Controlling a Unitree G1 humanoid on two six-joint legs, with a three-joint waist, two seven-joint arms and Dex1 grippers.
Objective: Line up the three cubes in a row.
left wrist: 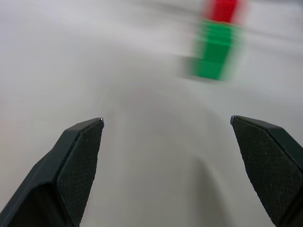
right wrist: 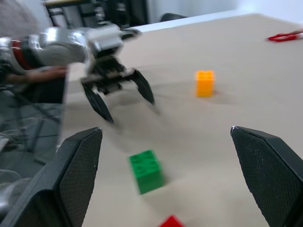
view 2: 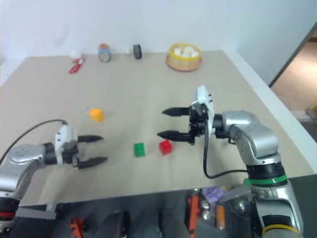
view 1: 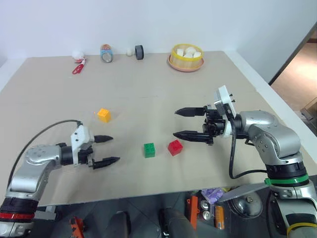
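Observation:
Three cubes lie on the tan table. The green cube (view 1: 149, 149) and the red cube (view 1: 175, 147) sit side by side near the front edge. The yellow-orange cube (view 1: 104, 115) rests apart, farther back on the left. My left gripper (view 1: 111, 149) hovers open and empty left of the green cube, pointing toward it. Just right of the red cube, my right gripper (view 1: 181, 123) stands open and empty, aimed left. In the right wrist view the green cube (right wrist: 147, 170), the orange cube (right wrist: 205, 83) and the left gripper (right wrist: 127, 100) all show.
Along the far edge stand a yellow bowl (view 1: 186, 57) of white lumps, a black roll (view 1: 139, 52), a small can (view 1: 106, 53), a white ball (view 1: 129, 51) and red scissors (view 1: 78, 68). Clutter lies on the floor below the table's front edge (view 1: 148, 196).

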